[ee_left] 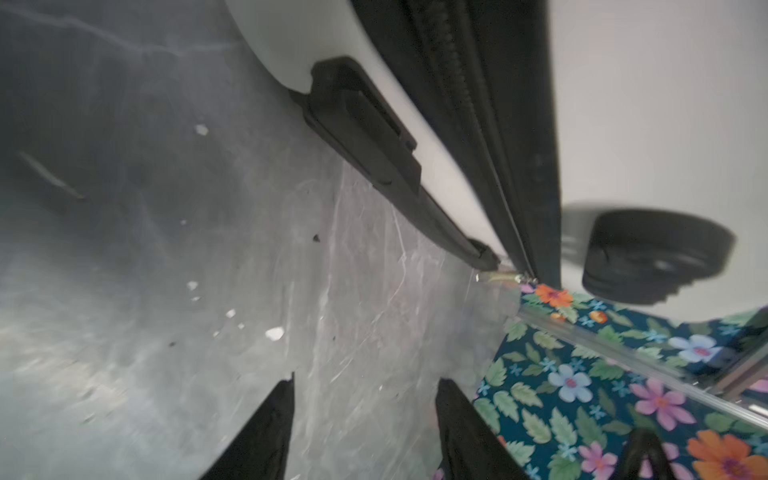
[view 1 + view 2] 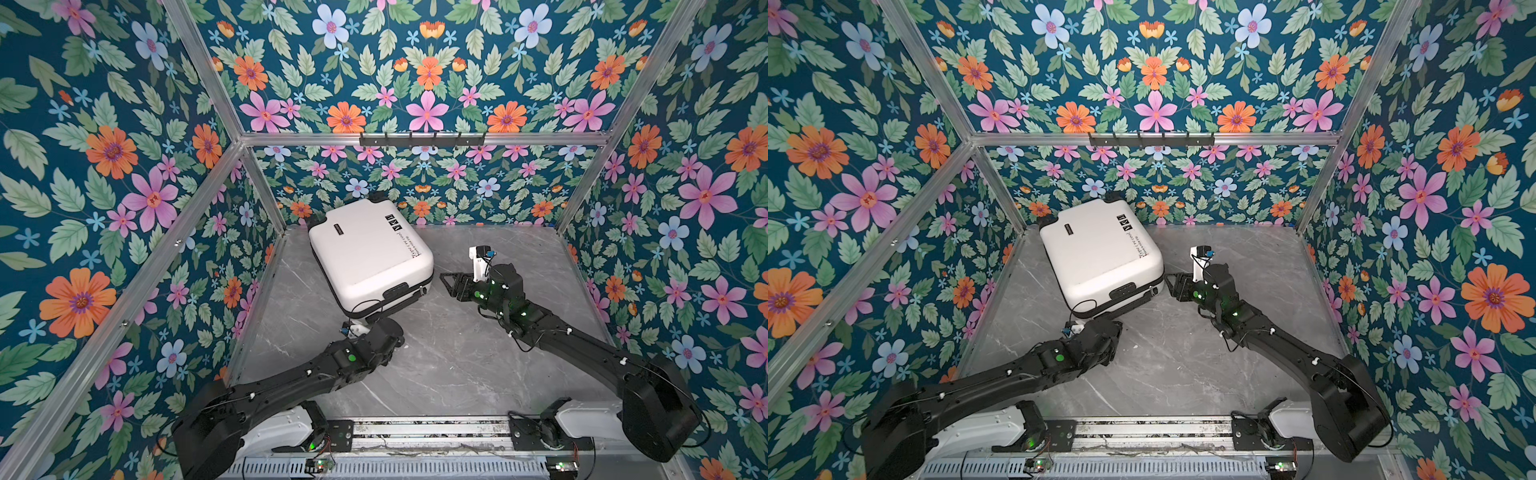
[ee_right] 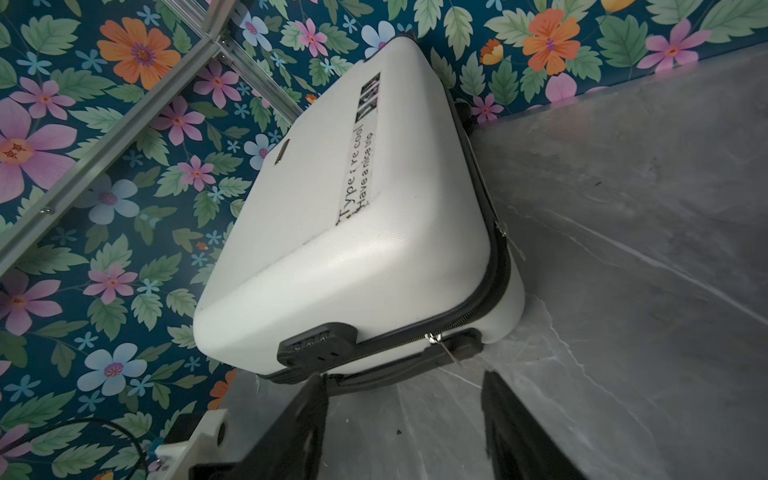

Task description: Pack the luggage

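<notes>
— Luggage (image 2: 370,253), where?
— Lid shut, flat on the grey marbled worktop (image 2: 436,365), just ahead of both pairs of jaws, near the corner of the floral walls (image 2: 428,83).
— Jaws?
— Left gripper (image 1: 366,378) and right gripper (image 3: 405,375): parted, empty, only worktop between.

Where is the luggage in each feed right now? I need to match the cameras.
Top view: the luggage lies closed at the back left of the table.
Top view: same spot, back left.
Left wrist: close up, only part of it shows.
Right wrist: nearly all of it, mid-picture.
Shared landmark: its zipper band, a thin dark line in both top views.
</notes>
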`<act>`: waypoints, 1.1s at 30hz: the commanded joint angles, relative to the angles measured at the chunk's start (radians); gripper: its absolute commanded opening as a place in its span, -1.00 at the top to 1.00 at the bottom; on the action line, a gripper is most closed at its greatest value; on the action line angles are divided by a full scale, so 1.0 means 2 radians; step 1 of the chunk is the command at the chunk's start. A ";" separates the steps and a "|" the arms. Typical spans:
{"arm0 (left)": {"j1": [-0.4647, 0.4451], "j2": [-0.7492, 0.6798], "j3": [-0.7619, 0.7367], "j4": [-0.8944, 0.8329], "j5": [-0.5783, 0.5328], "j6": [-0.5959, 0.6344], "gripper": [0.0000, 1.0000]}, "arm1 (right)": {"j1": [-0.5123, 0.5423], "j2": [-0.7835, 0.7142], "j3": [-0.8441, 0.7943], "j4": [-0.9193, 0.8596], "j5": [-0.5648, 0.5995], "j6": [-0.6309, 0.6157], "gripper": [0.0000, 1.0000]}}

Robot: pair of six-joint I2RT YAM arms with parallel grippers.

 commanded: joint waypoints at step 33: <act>0.059 0.286 0.009 0.415 -0.089 -0.007 0.23 | 0.000 -0.112 -0.104 -0.022 0.004 0.043 -0.18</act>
